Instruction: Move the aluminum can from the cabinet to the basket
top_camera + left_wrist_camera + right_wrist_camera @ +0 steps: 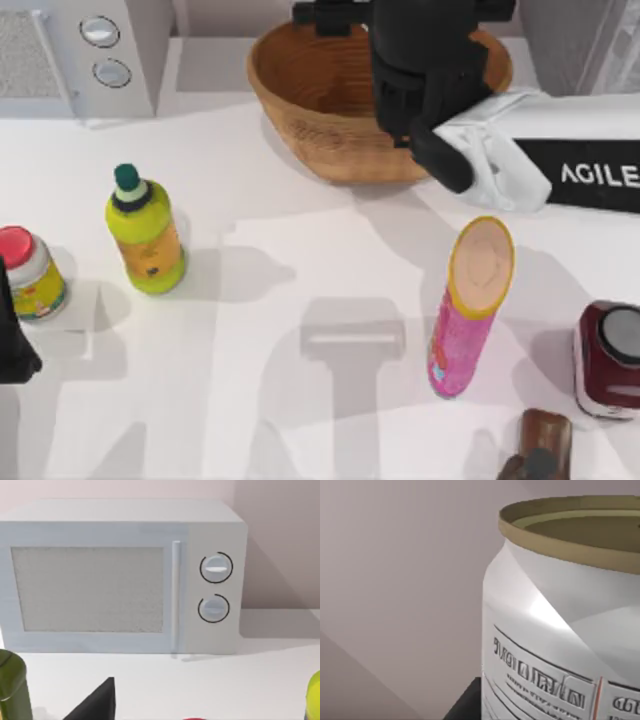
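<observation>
The white worktop is spreading across the top view. A white appliance with two round knobs is sitting at its 11 o'clock corner, and it is also facing the left wrist camera. A corner of the grey cabinet is showing at 1 o'clock. The brown woven basket is standing at 12 o'clock, between the appliance and the cabinet.

My right arm is reaching in from 3 o'clock, and its black right pincer is hanging over the basket's 3 o'clock half. The aluminum can is standing upright, very close in front of the right wrist camera, showing a silver wall, printed lettering and a dull gold rim. Whether the pincer is clamped on it cannot be told.

A pink tube with a yellow-rimmed lid is standing at 4 o'clock from the centre. A yellow-green bottle is at 9 o'clock, and a red-lidded jar is just beyond it by the edge. A maroon block is sitting at 4 o'clock by the edge, and a brown object is at 5 o'clock.

The left pincer is waiting at 8 o'clock beside the jar, and I cannot tell its state.
</observation>
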Controlling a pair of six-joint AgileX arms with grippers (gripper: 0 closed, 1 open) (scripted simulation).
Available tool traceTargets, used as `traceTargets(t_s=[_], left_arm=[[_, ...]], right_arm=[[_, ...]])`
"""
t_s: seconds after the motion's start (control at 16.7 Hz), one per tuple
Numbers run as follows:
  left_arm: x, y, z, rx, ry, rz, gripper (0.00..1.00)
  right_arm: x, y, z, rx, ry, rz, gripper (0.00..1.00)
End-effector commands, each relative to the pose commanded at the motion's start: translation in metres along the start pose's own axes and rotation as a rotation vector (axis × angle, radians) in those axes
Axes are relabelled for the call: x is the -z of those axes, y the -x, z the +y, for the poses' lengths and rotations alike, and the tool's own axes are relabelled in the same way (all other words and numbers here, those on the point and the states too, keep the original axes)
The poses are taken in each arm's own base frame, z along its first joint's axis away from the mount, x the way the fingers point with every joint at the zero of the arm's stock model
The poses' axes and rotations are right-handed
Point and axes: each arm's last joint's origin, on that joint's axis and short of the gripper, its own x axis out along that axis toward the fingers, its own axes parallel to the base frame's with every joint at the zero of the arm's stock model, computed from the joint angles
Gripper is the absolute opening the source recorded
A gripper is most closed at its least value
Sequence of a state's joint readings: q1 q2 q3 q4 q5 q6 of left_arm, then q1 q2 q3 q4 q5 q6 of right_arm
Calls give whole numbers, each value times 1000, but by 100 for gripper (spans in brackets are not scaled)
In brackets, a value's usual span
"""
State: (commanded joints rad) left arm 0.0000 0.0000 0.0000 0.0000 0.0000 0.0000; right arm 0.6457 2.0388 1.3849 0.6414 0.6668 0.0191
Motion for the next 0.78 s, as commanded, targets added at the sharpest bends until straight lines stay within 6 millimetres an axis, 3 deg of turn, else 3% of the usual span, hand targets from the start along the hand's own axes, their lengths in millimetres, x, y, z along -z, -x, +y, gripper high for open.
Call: traceTargets(t_s=[0.36, 0.78], left_arm=[[0, 0, 0, 0, 0, 0, 100], [0, 0, 0, 0, 0, 0, 100]], right_arm=[[6, -2, -1, 1, 6, 11, 0], [11, -23, 1, 0, 0, 0, 0]])
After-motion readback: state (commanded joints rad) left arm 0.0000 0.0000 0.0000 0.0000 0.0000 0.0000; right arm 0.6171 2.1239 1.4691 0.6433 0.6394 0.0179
